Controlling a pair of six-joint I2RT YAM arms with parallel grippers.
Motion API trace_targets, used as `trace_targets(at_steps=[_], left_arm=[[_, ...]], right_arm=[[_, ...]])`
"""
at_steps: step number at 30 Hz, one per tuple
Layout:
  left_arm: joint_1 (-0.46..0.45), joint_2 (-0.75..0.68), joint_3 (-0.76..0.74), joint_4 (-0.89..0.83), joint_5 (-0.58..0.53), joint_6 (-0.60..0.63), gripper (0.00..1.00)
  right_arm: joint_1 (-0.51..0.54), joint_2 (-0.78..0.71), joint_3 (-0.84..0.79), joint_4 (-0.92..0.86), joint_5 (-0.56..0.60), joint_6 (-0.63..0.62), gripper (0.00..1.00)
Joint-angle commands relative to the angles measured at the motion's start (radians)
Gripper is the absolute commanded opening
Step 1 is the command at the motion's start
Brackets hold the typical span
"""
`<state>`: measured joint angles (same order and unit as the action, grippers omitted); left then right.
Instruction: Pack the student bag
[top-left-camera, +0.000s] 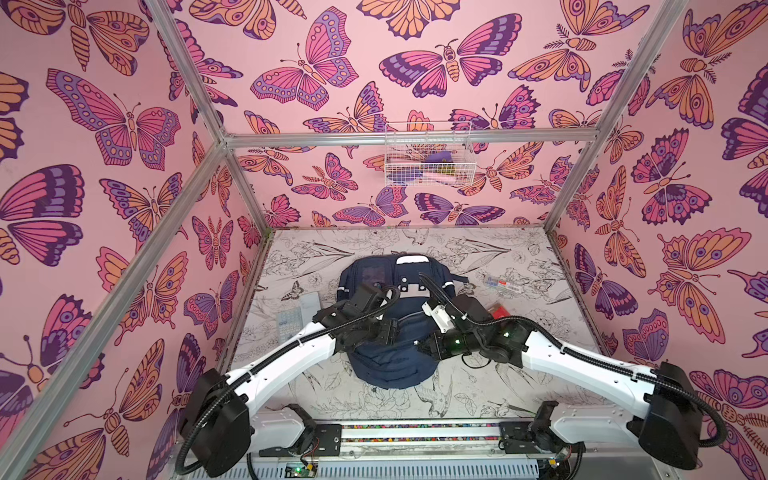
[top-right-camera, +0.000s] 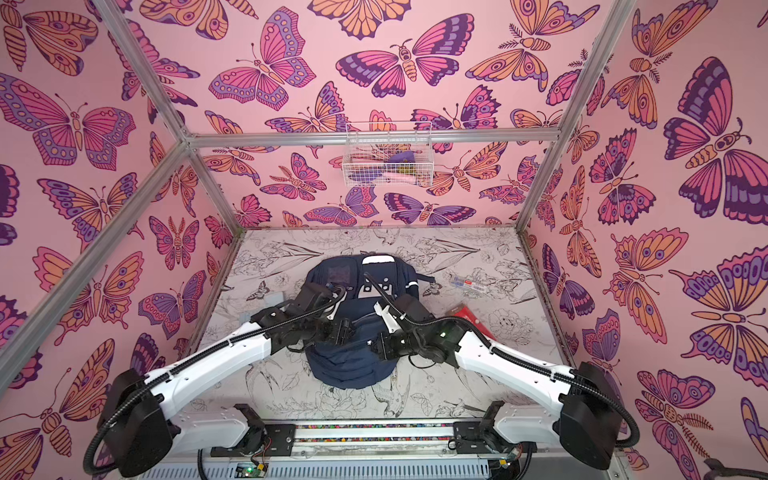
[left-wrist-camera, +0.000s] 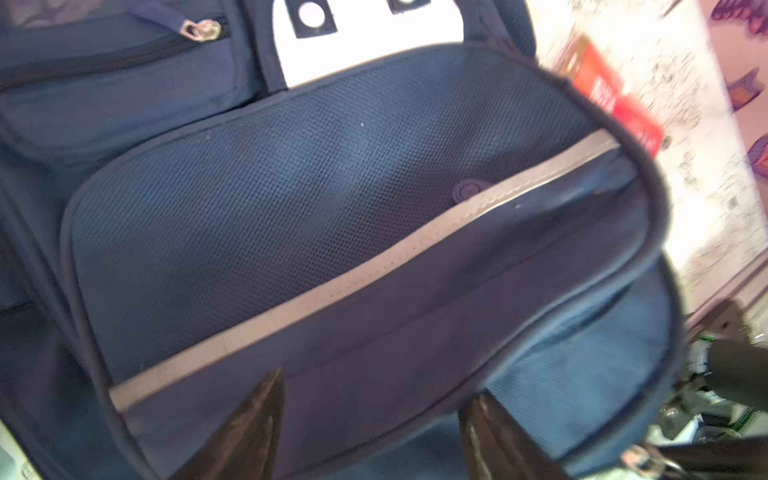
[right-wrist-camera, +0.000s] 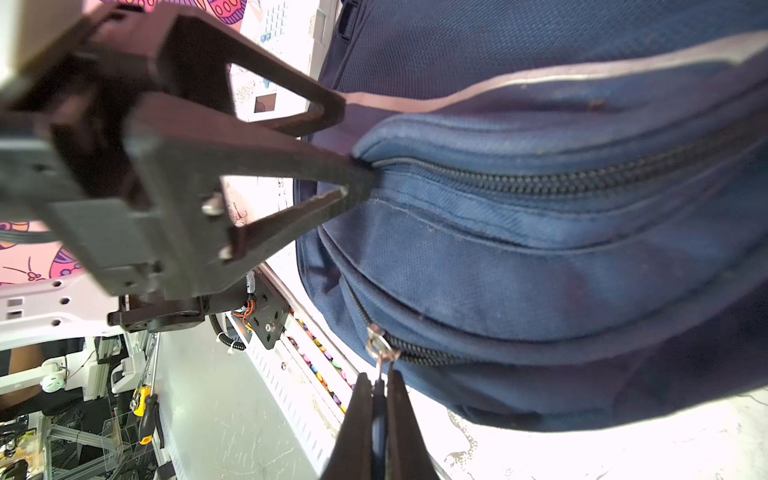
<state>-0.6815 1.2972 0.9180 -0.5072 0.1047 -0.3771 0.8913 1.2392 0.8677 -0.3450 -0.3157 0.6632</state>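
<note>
the student bag (top-left-camera: 390, 365) lies flat in the middle of the worktop (top-left-camera: 415, 245) with its front pockets facing up, and both arms reach over it from the near edge. the right gripper (right-wrist-camera: 379, 376) is clenched on the small metal zip pull (right-wrist-camera: 376, 345) of one of the bag's zips, low on its side near the worktop. the left gripper (left-wrist-camera: 378, 386) is released, its fingers spread apart over the mesh pocket with the grey stripe. in the right wrist view one of its fingertips touches the end of another zip. in both top views a red packet (top-left-camera: 496, 311) lies just beside the bag on the right and a calculator (top-left-camera: 286, 322) near it on the left. a clear flat pack (top-left-camera: 498, 284) sits farther back on the right. a white wire basket (top-left-camera: 428, 153) hangs on the back wall.
</note>
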Motion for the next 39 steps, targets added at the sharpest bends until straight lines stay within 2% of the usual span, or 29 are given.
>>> trace_targets(at_steps=[1, 3, 6, 10, 16, 22, 24, 28, 32, 36, 39], left_arm=[[-0.002, 0.067, 0.042, -0.068, -0.031, 0.057, 0.53], [-0.003, 0.1, 0.069, -0.065, -0.034, 0.063, 0.39], [-0.003, 0.148, 0.14, -0.066, 0.007, 0.065, 0.01], [-0.003, 0.157, 0.248, -0.069, 0.075, -0.011, 0.0], [0.041, 0.116, 0.38, -0.079, 0.139, -0.312, 0.0], [0.052, 0.086, 0.413, 0.015, 0.219, -0.526, 0.0], [0.054, 0.071, 0.363, 0.123, 0.259, -0.637, 0.0], [0.054, 0.044, 0.222, 0.469, 0.307, -0.908, 0.0], [0.052, 0.03, 0.226, 0.49, 0.218, -0.946, 0.0], [0.053, 0.02, 0.197, 0.581, 0.191, -1.01, 0.0], [0.055, -0.009, 0.199, 0.549, 0.15, -0.979, 0.0]], right_arm=[[-0.012, -0.034, -0.014, 0.005, -0.03, -0.022, 0.0], [-0.012, -0.036, -0.022, 0.019, -0.036, -0.017, 0.0], [-0.012, -0.028, -0.033, 0.055, -0.064, -0.01, 0.0], [0.001, -0.009, -0.032, 0.08, -0.073, -0.003, 0.0], [0.054, 0.064, 0.015, 0.128, -0.085, 0.0, 0.0], [0.087, 0.173, 0.058, 0.286, -0.113, 0.072, 0.0], [0.111, 0.219, 0.088, 0.302, -0.105, 0.066, 0.0], [0.133, 0.299, 0.111, 0.38, -0.117, 0.077, 0.0], [0.136, 0.359, 0.125, 0.417, -0.071, 0.079, 0.0], [0.139, 0.416, 0.144, 0.439, -0.061, 0.061, 0.0], [0.14, 0.375, 0.099, 0.445, -0.039, 0.058, 0.0]])
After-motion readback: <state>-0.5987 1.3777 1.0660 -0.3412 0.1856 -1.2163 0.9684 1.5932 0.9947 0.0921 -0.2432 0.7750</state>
